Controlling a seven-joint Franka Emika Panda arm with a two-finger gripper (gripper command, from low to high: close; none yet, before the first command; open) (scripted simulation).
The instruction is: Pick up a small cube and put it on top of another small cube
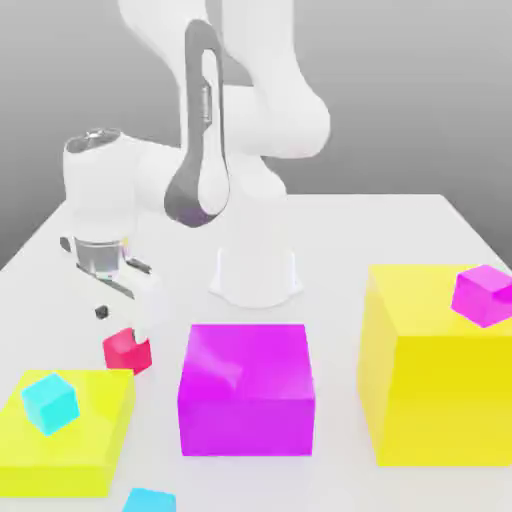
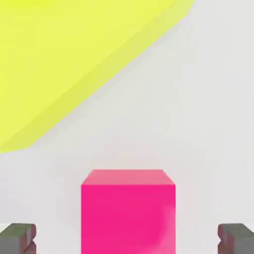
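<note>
Between spread fingers [image 2: 18, 238], the small crimson cube [image 2: 128, 211] sits ungripped.

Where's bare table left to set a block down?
Free: the table behind the tall yellow block, beside the robot base. Crowded: the front row, where the magenta block and flat yellow block leave narrow gaps.

Bottom cyan cube [image 1: 150, 499] cropped (mostly).
</note>
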